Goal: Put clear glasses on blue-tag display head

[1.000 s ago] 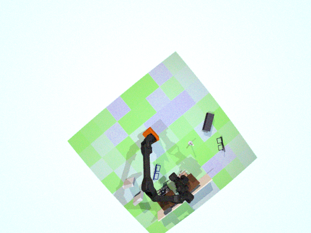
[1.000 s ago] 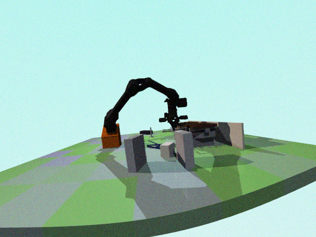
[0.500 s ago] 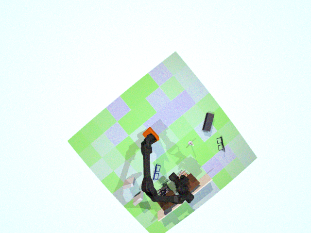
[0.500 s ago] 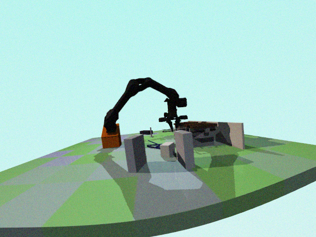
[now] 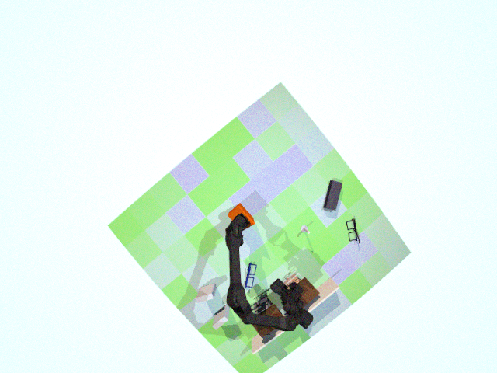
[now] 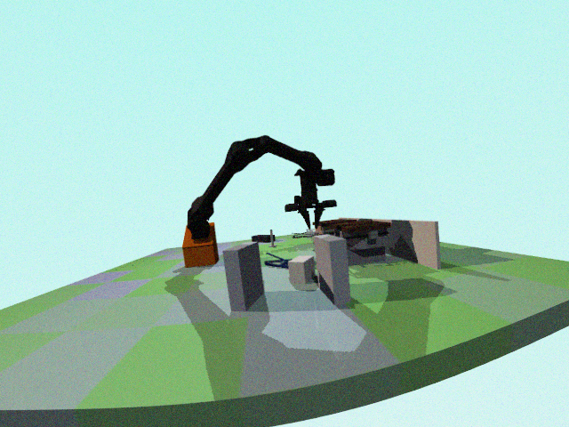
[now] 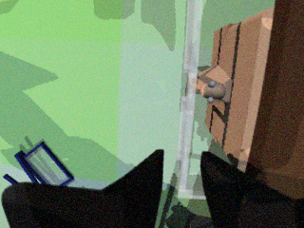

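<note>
Wrist cam: your gripper (image 5: 290, 297) (image 6: 313, 228) (image 7: 181, 157)'s part-open, nothing held; clear glasses' spot can't tell, pale strip (image 7: 188, 119) unclear. Blue glasses (image 5: 250, 275) (image 6: 277, 261) (image 7: 54, 166) cut off by finger; brown block (image 7: 285, 95) tight on img R, more room L.

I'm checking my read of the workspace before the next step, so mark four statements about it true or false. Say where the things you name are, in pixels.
1. The gripper (image 6: 313, 228) (image 7: 181, 157) has its fingertips pressed together. False: a gap separates them.
2. The blue-framed glasses (image 5: 251, 275) (image 6: 276, 261) (image 7: 47, 163) are lying outside the gripper's fingers. True.
3. The arm is mounted on a green block. False: the block (image 5: 234, 210) (image 6: 200, 253) is orange.
4. The dark box (image 5: 333, 195) (image 6: 263, 238) and the black-framed glasses (image 5: 352, 230) stand apart. True.
</note>
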Controlling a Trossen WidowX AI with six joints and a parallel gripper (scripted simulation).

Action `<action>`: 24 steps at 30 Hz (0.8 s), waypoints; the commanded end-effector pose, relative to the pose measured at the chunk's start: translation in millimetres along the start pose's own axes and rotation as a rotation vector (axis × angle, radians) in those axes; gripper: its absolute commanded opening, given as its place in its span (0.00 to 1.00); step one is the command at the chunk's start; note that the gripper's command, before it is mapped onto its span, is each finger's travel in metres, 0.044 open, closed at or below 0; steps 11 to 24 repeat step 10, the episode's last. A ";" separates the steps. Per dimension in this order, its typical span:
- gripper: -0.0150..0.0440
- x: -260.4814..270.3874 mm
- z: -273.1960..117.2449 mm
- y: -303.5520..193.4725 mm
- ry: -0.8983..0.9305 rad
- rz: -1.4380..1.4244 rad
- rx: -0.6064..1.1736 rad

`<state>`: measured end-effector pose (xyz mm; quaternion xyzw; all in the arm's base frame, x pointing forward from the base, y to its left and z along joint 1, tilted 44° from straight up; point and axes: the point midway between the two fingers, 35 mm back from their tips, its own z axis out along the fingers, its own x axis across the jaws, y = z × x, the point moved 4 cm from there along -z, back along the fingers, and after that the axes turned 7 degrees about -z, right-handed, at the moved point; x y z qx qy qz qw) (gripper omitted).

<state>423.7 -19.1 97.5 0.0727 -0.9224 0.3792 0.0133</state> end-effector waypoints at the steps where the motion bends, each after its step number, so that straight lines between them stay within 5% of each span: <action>1: 0.44 2.7 -4.2 -1.1 -0.007 0.009 -0.005; 24: 0.44 35.8 -10.6 3.8 -0.006 0.008 -0.006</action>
